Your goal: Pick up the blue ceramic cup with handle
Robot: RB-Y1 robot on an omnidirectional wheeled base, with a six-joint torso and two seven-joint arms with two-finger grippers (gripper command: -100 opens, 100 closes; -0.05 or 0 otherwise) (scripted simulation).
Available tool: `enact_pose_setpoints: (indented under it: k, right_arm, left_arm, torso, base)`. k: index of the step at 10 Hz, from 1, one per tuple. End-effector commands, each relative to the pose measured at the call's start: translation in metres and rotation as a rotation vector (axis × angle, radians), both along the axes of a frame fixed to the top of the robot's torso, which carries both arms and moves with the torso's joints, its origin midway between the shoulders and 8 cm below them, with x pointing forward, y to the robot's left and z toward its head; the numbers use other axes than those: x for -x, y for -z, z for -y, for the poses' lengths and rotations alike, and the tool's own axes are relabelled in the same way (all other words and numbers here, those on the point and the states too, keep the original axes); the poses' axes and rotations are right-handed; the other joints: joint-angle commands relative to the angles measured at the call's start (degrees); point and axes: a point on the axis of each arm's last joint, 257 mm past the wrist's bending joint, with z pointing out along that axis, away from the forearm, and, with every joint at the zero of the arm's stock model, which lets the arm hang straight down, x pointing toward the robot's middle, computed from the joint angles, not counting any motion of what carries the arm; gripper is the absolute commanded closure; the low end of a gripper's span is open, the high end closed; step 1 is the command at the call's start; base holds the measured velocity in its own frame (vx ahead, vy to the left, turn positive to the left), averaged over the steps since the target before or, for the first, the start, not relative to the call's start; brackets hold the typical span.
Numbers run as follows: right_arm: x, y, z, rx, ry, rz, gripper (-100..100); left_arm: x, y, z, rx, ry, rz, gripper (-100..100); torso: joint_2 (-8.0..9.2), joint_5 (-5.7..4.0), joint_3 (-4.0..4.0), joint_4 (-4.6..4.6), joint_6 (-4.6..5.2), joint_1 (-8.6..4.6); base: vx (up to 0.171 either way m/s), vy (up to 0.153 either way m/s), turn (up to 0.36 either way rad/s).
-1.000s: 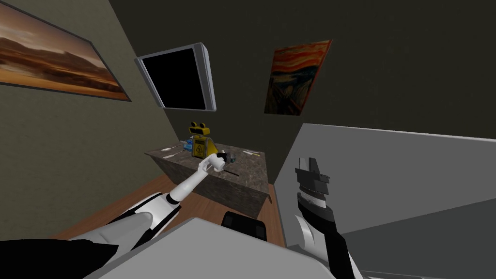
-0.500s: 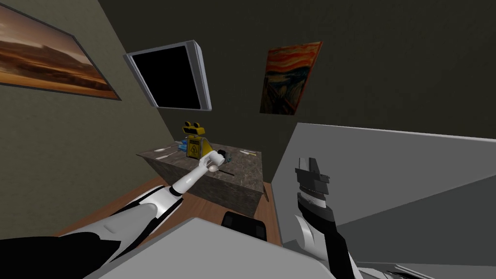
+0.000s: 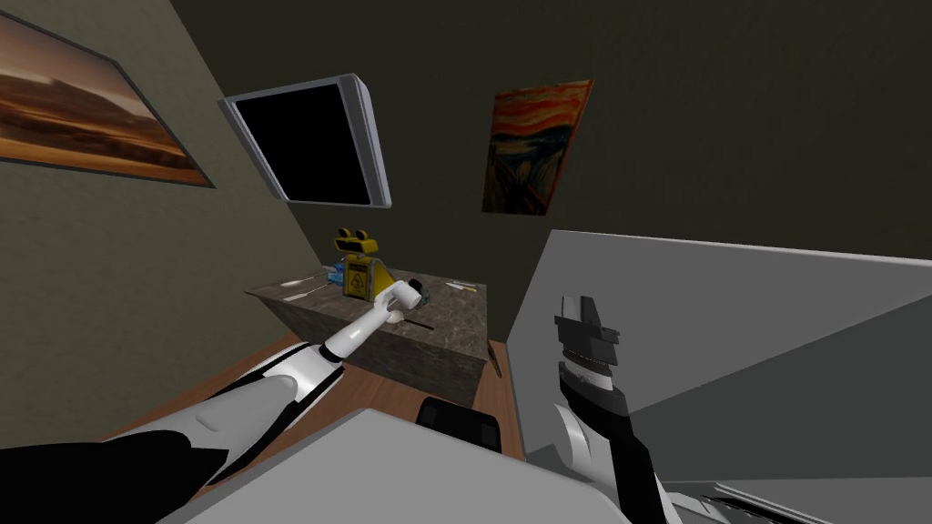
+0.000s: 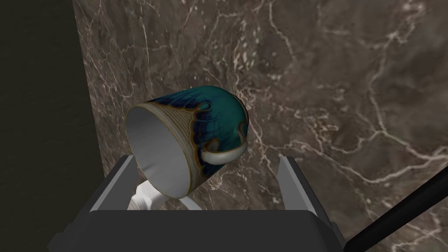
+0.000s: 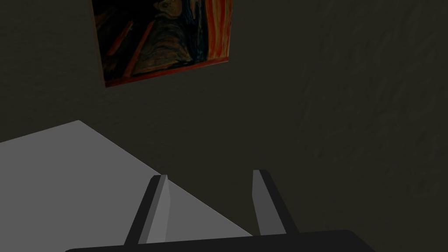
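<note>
The left claw [image 4: 206, 158] hangs over the worktop [image 4: 350, 87], a slab of brown marble with white veins. Its two flat blades are spread and grip nothing. Between them, near the worktop's edge, sits the cup [image 4: 205, 127] with its round mouth facing the claw. It has a glossy teal-blue glaze, cream swirls banding the rim, a pale grey inside and a curled loop handle. I cannot tell whether it stands or lies tipped. A thin black rod [image 4: 393, 218] crosses the worktop nearby. The right claw [image 5: 210, 175] is held up well away from the worktop, its blades parted and empty.
</note>
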Motion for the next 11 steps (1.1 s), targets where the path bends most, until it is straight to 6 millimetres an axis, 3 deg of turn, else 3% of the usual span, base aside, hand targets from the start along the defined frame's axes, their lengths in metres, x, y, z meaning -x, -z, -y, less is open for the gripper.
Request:
enact_pose_setpoints:
  k: [1, 2, 5, 6, 10, 11]
  right_arm:
    - [0.0, 0.0, 0.0, 0.0, 0.0, 0.0, 0]
    - [0.0, 0.0, 0.0, 0.0, 0.0, 0.0, 0]
    - [0.0, 0.0, 0.0, 0.0, 0.0, 0.0, 0]
    - [0.0, 0.0, 0.0, 0.0, 0.0, 0.0, 0]
    - [0.0, 0.0, 0.0, 0.0, 0.0, 0.0, 0]
    - [0.0, 0.0, 0.0, 0.0, 0.0, 0.0, 0]
  left_arm:
    - [0.0, 0.0, 0.0, 0.0, 0.0, 0.0, 0]
    - [-0.002, 0.009, -0.004, 0.001, -0.002, 0.0, -100]
    - [-0.002, 0.014, -0.005, 0.001, -0.004, -0.002, -100]
    - [-0.002, 0.015, -0.005, 0.001, -0.003, 0.0, 100]
    - [-0.002, 0.015, -0.005, 0.002, -0.004, 0.0, 100]
    - [-0.002, 0.015, -0.005, 0.002, -0.004, -0.001, 0]
  torso:
    - [0.0, 0.0, 0.0, 0.0, 0.0, 0.0]
    - [0.01, 0.02, 0.01, 0.0, 0.0, 0.08]
    - [-0.14, 0.04, -0.08, -0.03, 0.0, 0.14]
    - [-0.08, 0.03, -0.05, -0.02, -0.01, 0.13]
    - [0.01, 0.0, 0.01, 0.01, 0.02, 0.1]
    - [0.02, -0.01, 0.02, 0.02, 0.02, 0.09]
  base:
    - [0.001, -0.005, 0.001]
    - [0.023, 0.002, -0.014]
    - [0.034, 0.002, -0.008]
    - [0.0, 0.0, 0.0]
    - [0.0, 0.0, 0.0]
    - [0.0, 0.0, 0.0]
